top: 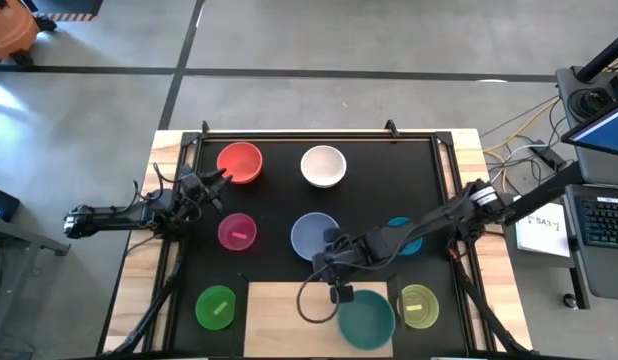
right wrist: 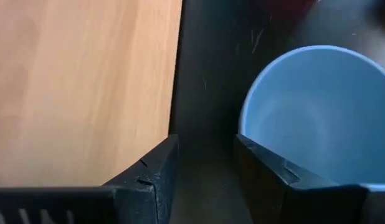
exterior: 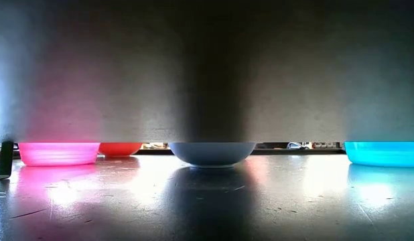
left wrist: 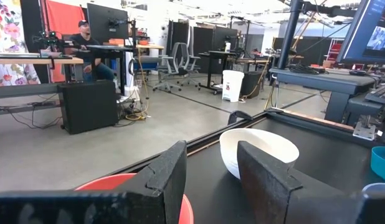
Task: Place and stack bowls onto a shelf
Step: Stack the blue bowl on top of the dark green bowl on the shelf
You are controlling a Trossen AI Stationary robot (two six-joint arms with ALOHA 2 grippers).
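On the light-wood shelf (top: 289, 310) at the mat's near edge, a teal bowl (top: 366, 318) rests on the right end. My right gripper (top: 324, 262) (right wrist: 205, 146) hangs open over the black mat, between the shelf (right wrist: 80, 87) and the grey-blue bowl (top: 312, 233) (right wrist: 317, 112), pointing slantwise down and touching nothing. My left gripper (top: 215, 183) (left wrist: 211, 149) waits open and level at the table's left, beside the red bowl (top: 239, 162) (left wrist: 118, 183). The white bowl (top: 323, 166), magenta bowl (top: 237, 231), green bowl (top: 216, 306) and yellow-green bowl (top: 417, 306) stand on the mat. The right arm partly covers the cyan bowl (top: 407, 238).
A black mat (top: 279, 200) covers the table inside a black frame. In the low view the magenta bowl (exterior: 58, 152), red bowl (exterior: 120, 148), grey-blue bowl (exterior: 212, 153) and cyan bowl (exterior: 384, 153) stand in a row. A person sits at a desk (left wrist: 86, 43) far behind.
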